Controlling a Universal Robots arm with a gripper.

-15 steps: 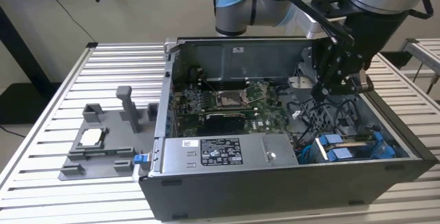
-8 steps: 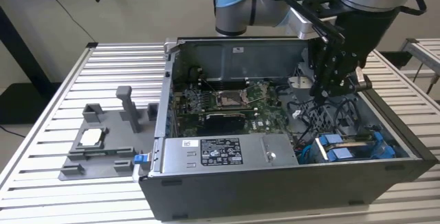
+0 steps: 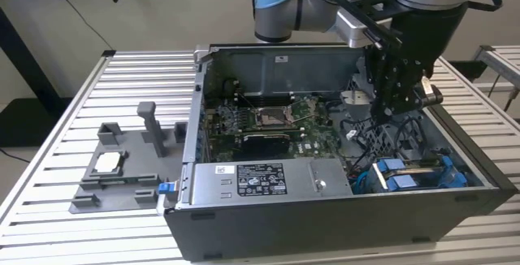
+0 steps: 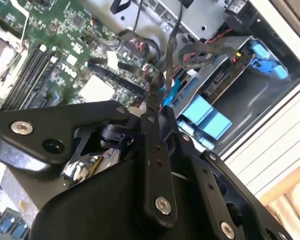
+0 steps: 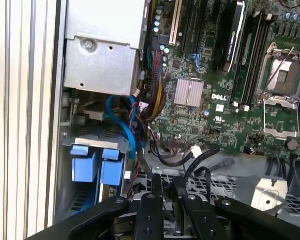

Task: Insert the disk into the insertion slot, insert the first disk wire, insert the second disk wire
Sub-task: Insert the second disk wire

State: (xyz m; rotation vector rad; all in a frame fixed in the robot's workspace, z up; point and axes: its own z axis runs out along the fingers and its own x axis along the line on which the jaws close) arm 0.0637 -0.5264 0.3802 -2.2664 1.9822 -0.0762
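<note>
Gripping perhaps a thin black cable, narrowed matte tool (image 5: 162,192) above perforated grey case panel (image 3: 422,170).

Grey fixture tray (image 3: 114,180) beside open computer case (image 3: 325,216) on slatted table (image 3: 49,228)

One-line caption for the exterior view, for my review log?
Robot arm's pincer lowered inside the open computer case, above the cables near the blue-framed disk seated in its bay.

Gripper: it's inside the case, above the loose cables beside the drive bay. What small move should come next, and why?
Probably a short, slow descent toward the black wires. The gripper hangs just above them, and the disk already sits in the insertion slot, so the cabling looks like what's left.
</note>
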